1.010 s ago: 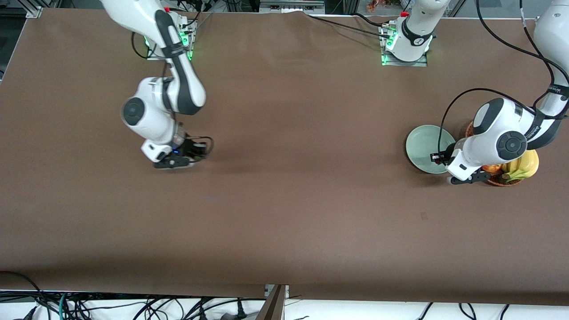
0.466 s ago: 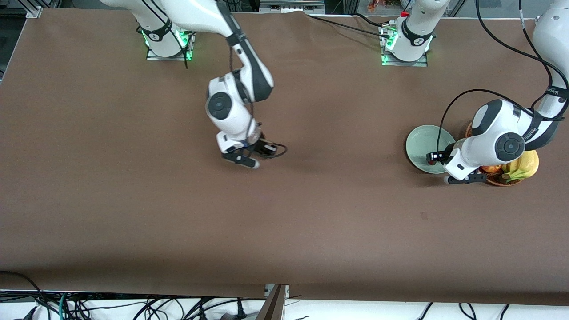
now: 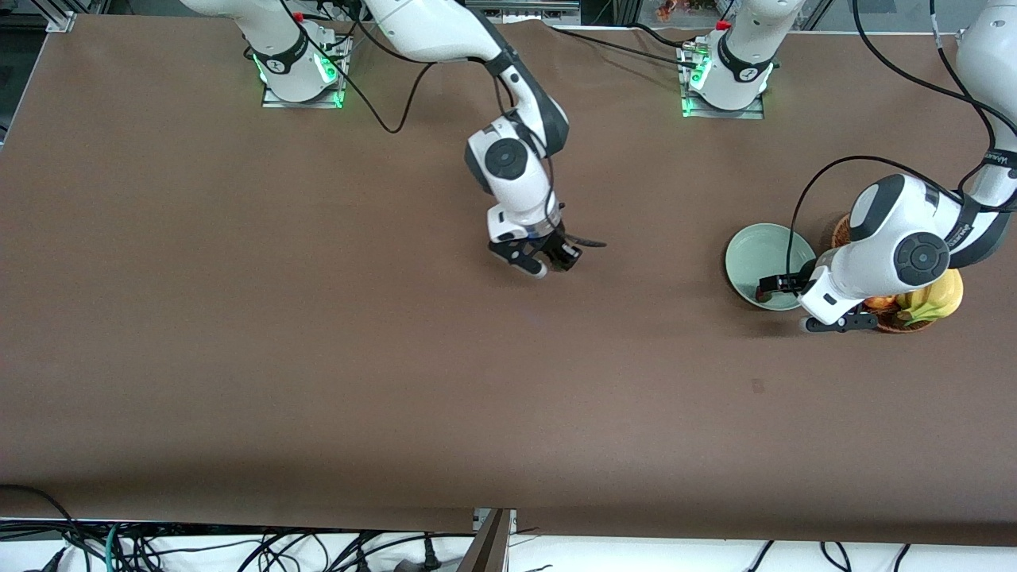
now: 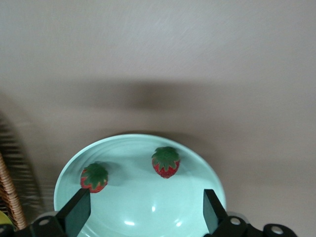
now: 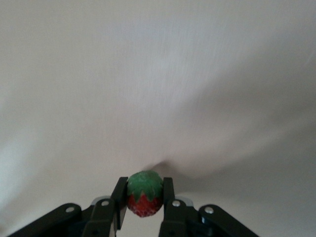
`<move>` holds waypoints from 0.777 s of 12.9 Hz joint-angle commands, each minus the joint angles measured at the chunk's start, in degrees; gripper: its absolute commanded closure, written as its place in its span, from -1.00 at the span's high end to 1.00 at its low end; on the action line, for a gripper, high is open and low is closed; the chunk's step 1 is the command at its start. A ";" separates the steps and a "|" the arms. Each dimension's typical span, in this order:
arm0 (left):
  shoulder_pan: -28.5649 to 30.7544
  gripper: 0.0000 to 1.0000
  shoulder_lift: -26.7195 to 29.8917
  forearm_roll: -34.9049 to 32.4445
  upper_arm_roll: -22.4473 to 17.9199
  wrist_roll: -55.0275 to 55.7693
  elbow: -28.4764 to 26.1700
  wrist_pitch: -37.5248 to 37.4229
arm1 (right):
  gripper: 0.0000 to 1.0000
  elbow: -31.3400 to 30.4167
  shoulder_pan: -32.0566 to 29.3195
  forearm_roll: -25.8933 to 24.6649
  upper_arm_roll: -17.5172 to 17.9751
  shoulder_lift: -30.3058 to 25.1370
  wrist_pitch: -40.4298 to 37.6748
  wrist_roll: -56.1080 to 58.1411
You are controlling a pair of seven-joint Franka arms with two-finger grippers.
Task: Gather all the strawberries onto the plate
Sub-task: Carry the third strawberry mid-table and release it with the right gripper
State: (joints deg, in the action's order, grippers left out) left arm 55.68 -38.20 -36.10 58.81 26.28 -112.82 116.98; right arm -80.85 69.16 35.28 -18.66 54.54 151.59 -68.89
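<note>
Pinching a red, green-capped strawberry [image 5: 144, 199], the right gripper [image 5: 143, 200] is clamped; left gripper [image 4: 143, 207] gapes.

Two strawberries [image 4: 166, 162] [image 4: 94, 177] on mint plate [image 4: 148, 212] (third [image 5: 144, 200] in right end effector [image 5: 143, 202]).

two strawberries [image 4: 166, 162] in plate [image 4: 148, 217] (apart), basket [image 3: 894, 322] beside
</note>
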 commanded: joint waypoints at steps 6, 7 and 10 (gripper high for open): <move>-2.75 1.00 1.81 0.15 4.03 7.98 -0.74 -0.26 | 0.98 2.90 1.59 0.31 -4.09 0.14 -2.50 -2.31; -4.16 1.00 1.72 0.06 3.95 10.08 -0.74 -0.09 | 0.98 2.98 1.24 0.31 -6.45 -1.00 -7.58 -1.87; -8.21 1.00 1.55 -0.03 3.95 15.53 -0.65 0.18 | 0.99 4.65 -0.51 0.40 -13.31 -5.92 -26.99 9.16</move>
State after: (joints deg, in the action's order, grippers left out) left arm 49.50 -37.34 -36.08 62.70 38.44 -113.28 116.98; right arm -76.39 70.44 35.19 -29.69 52.74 134.71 -66.91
